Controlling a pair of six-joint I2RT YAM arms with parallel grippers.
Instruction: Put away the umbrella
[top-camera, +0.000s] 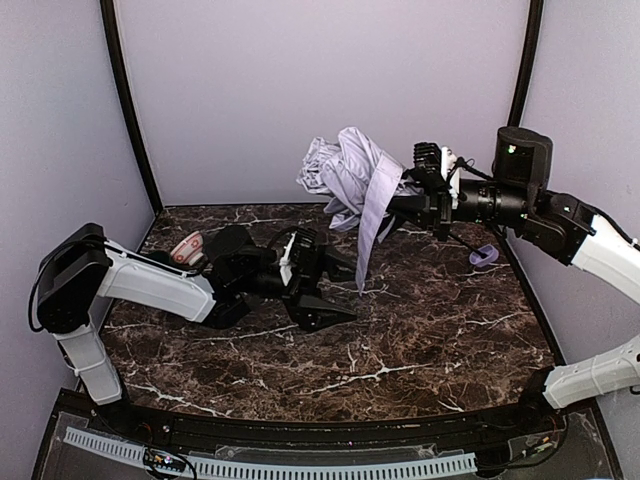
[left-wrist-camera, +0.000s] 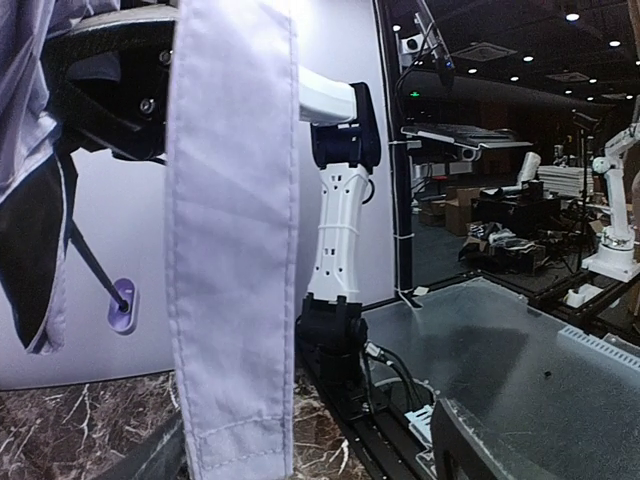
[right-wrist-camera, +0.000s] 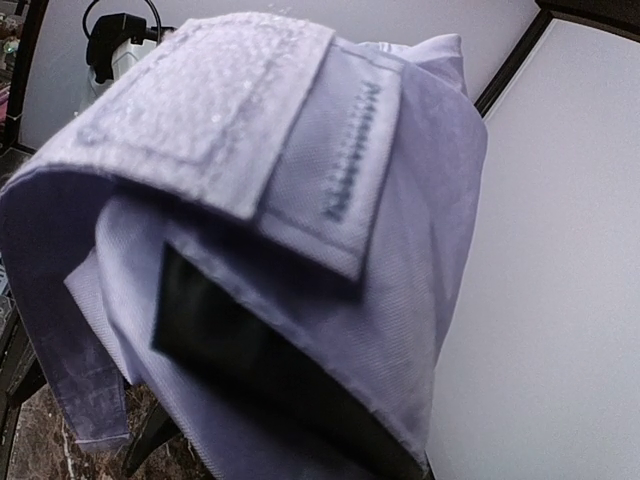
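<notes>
The umbrella (top-camera: 345, 172) is up in the air over the far right of the table (top-camera: 450, 340). Its lavender canopy is bunched and loose, and its strap (top-camera: 368, 235) dangles straight down. The right gripper (top-camera: 420, 200) meets the bundle from the right. I can see a black finger against the fabric in the right wrist view, and nothing else supports the umbrella, so I judge it clamped on it. The knob handle (top-camera: 483, 256) hangs in the air on the right, well above the tabletop.

My left gripper (top-camera: 340, 290) is held high over the table with jaws spread wide, and the strap's lower end hangs right at its mouth. I read the step in hand as catching that strap so it can wrap the canopy. I'd creep forward until the fabric is well inside the jaws, then pinch above the stitched hem so it can't slip out. The right arm should hold dead steady so the strap doesn't swing.

The overhead view gives the layout, including a red-patterned bowl (top-camera: 187, 248) behind the left arm. Only the left wrist view shows the strap centred in front of that hand, and the thin black shaft (left-wrist-camera: 95, 262) running down to the knob. The right wrist view is filled with fabric but shows a rough fastening patch (right-wrist-camera: 200, 110) that the others miss.
</notes>
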